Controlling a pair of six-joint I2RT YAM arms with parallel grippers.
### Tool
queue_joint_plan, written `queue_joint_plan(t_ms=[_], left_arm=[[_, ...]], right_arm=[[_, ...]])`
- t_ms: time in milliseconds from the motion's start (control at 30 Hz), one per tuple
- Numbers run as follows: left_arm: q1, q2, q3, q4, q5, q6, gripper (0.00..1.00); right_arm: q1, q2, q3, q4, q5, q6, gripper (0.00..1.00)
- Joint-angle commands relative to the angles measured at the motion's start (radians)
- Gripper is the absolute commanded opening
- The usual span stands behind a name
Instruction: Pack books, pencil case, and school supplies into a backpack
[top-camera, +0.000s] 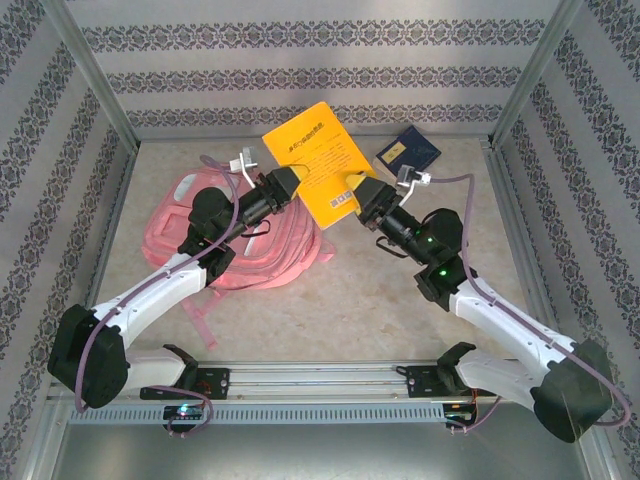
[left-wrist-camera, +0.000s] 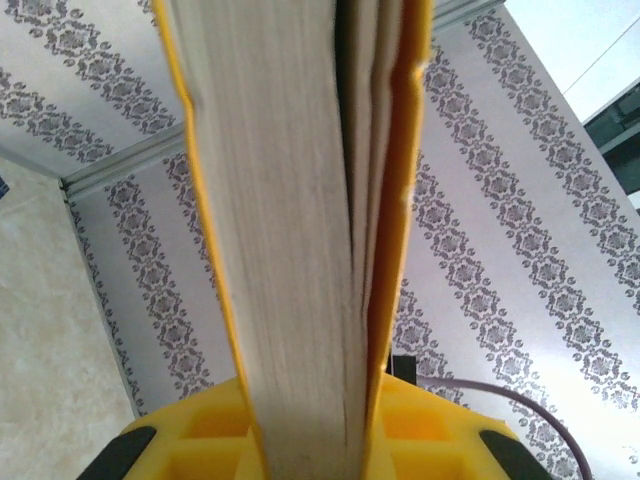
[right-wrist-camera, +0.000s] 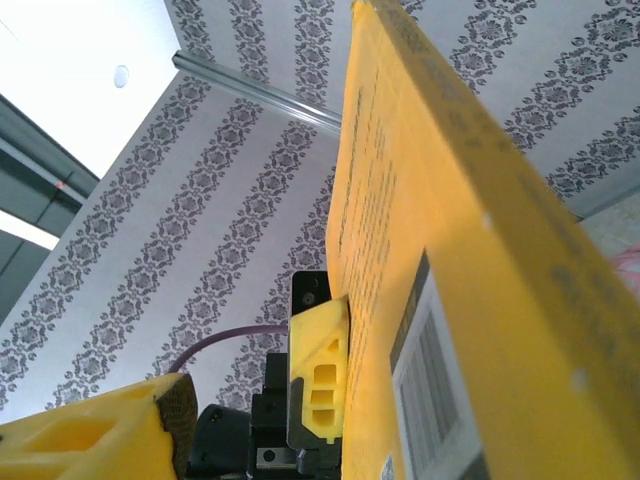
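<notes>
A yellow-orange book (top-camera: 318, 160) is held up off the table between my two arms. My left gripper (top-camera: 295, 182) is shut on its left lower edge; in the left wrist view the book's page edge (left-wrist-camera: 290, 250) runs up from between the yellow fingers (left-wrist-camera: 200, 440). My right gripper (top-camera: 355, 185) sits at the book's lower right corner and is open. In the right wrist view its near finger (right-wrist-camera: 90, 435) stands well away from the cover (right-wrist-camera: 450, 250), while the left gripper's finger (right-wrist-camera: 318, 370) presses on that cover. The pink backpack (top-camera: 170, 215) lies under my left arm.
A navy book with a yellow label (top-camera: 407, 153) lies at the back right of the table. Patterned walls and metal frame posts (top-camera: 95, 70) close in the work area on three sides. Bare tabletop (top-camera: 340, 300) lies in front of the backpack.
</notes>
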Motion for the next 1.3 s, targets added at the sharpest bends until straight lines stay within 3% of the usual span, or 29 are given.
queue_joint_plan(t_ms=[0, 133, 467, 500, 633, 667, 767, 933, 1100, 1267], left_arm=[[0.003, 0.005, 0.055, 0.120, -0.044, -0.004, 0.00], [-0.001, 0.006, 0.050, 0.120, -0.049, -0.004, 0.00], [-0.023, 0.016, 0.043, 0.097, -0.047, -0.016, 0.00], [-0.024, 0.018, 0.043, 0.095, -0.044, -0.018, 0.00], [-0.024, 0.015, 0.038, 0.054, -0.026, -0.022, 0.00], [-0.022, 0.012, 0.037, 0.032, -0.019, -0.019, 0.03], [-0.007, -0.002, 0.049, -0.113, 0.015, 0.026, 0.23], [0.040, -0.049, 0.135, -0.569, -0.033, 0.259, 0.48], [0.060, 0.046, 0.326, -1.051, -0.156, 0.613, 0.49], [0.084, 0.186, 0.453, -1.249, -0.285, 0.825, 0.54]], right_arm=[[0.042, 0.019, 0.020, 0.107, 0.093, -0.034, 0.58], [0.055, 0.033, 0.018, 0.103, 0.181, -0.030, 0.46], [0.080, 0.118, 0.079, 0.103, 0.200, -0.044, 0.32], [0.082, 0.124, 0.082, 0.102, 0.203, -0.048, 0.29], [0.067, 0.107, 0.071, 0.061, 0.220, -0.080, 0.00], [0.058, 0.092, 0.064, 0.035, 0.218, -0.088, 0.00], [0.017, 0.017, 0.037, -0.133, 0.214, -0.126, 0.00], [-0.054, -0.141, 0.000, -0.466, 0.173, -0.256, 0.00], [-0.101, -0.273, -0.006, -0.790, 0.165, -0.383, 0.00], [-0.122, -0.322, 0.044, -1.047, 0.128, -0.504, 0.00]])
